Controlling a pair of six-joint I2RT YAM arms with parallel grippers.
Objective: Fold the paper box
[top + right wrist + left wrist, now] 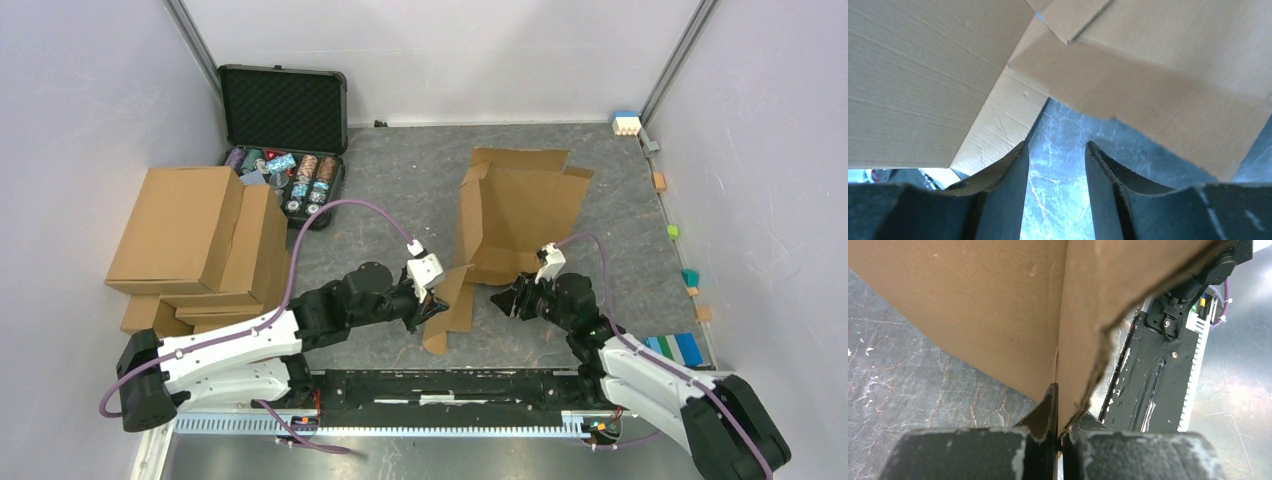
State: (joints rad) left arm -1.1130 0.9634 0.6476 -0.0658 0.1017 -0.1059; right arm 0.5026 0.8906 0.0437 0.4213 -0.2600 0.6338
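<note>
Far left of the top view you've got a pile of brown cartons. Behind it, upper left, an open black foam-lined case holds poker chips.

Your left gripper is lower centre, clamped on the near flap of the paper box. The left wrist view confirms it: the cardboard is pinched tight between the two fingers. The flap rises straight up out of the grip, with a ragged edge on its right side.

The paper box sits on the grey table, centre to right of centre, and is only partly formed. Its left wall is raised, its far flaps stand up at upper centre, and the gripped flap trails down to lower centre.

Your right gripper is just right of that flap, at the box's near edge, pointing left. Its jaws are parted and hold nothing. In the right wrist view, bare table shows through the gap and the cardboard panels fill the top of the frame. The left fingertip sits close under a cardboard edge; you can't tell if it touches.

Coloured blocks line the table's right edge.
</note>
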